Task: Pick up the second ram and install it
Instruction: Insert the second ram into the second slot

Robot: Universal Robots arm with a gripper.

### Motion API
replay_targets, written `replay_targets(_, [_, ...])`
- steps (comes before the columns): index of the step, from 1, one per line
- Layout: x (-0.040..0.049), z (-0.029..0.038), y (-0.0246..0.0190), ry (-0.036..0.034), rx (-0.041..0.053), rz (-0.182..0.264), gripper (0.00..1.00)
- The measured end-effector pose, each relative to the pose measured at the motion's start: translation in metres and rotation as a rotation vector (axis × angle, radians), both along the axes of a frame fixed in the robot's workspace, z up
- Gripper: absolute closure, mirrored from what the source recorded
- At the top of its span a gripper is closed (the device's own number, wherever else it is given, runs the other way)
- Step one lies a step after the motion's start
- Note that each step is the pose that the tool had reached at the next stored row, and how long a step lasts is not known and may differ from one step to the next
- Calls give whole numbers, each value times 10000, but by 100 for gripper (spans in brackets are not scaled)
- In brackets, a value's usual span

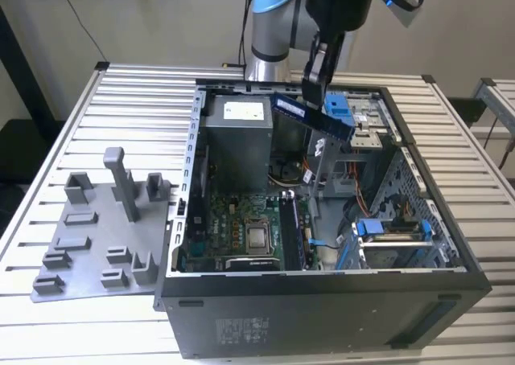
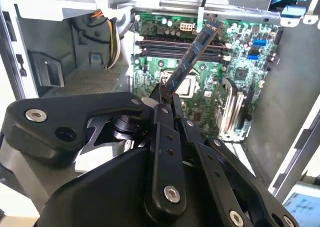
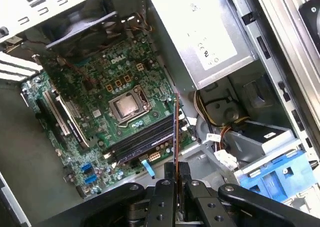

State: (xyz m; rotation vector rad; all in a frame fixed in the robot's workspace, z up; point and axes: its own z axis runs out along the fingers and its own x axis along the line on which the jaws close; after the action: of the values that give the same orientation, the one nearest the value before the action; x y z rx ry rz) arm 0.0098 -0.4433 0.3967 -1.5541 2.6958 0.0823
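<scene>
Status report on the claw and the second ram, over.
Claw shut on second ram. Ram held above open computer case, over motherboard. Nothing seen between it and memory slots.

Slatted metal worktop (image 1: 121, 108) is bearing an open computer case (image 1: 322, 321); a grey holder tray (image 1: 82, 264) is lying just beside it, on the exterior view's left

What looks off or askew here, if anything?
Nothing damaged or spilled. The thin dark blue-green ram stick sits tilted in the black gripper above the open dark computer case, not in a slot.
</scene>
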Motion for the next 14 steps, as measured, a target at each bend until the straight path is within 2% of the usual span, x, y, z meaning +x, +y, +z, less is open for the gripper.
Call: replay_targets(14, [0,-17,0,0,-1,-2551,86])
